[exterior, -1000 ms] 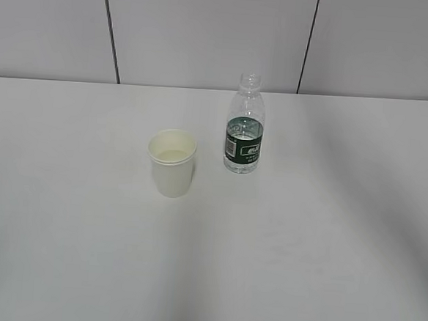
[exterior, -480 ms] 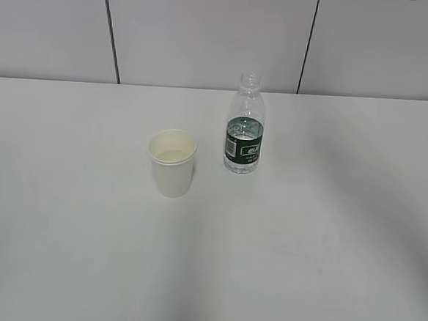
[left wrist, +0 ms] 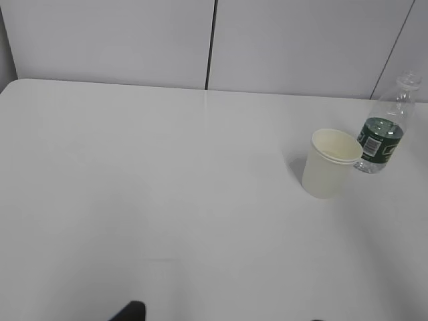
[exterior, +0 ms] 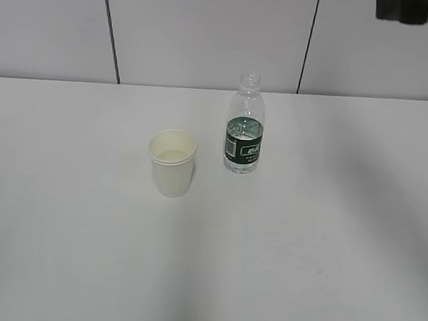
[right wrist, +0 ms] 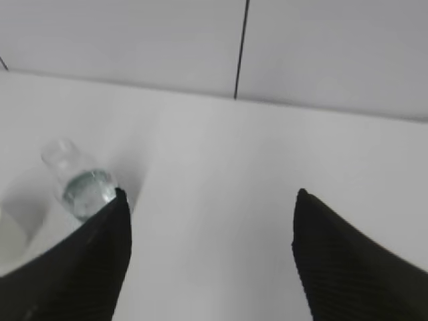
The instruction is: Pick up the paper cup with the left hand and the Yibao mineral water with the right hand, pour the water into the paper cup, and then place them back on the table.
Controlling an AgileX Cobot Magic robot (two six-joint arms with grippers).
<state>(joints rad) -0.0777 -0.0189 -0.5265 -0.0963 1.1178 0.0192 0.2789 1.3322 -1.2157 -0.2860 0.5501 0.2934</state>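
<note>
Cup (exterior: pixel 172 163) and bottle (exterior: pixel 244 127) upright near bench (exterior: pixel 303 247) middle, apart. Right pincer (right wrist: pixel 210 221) wide, empty. Left pincer state: partly open, empty.

paper cup (left wrist: pixel 332 164) upright on table (left wrist: pixel 147 187), Yibao mineral water (left wrist: pixel 384 131) just beside

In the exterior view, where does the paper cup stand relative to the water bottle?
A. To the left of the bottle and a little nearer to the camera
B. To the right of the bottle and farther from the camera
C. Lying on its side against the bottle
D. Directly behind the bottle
A: the paper cup stands upright, left of the water bottle and lower in the view, with bare table between them.
</note>
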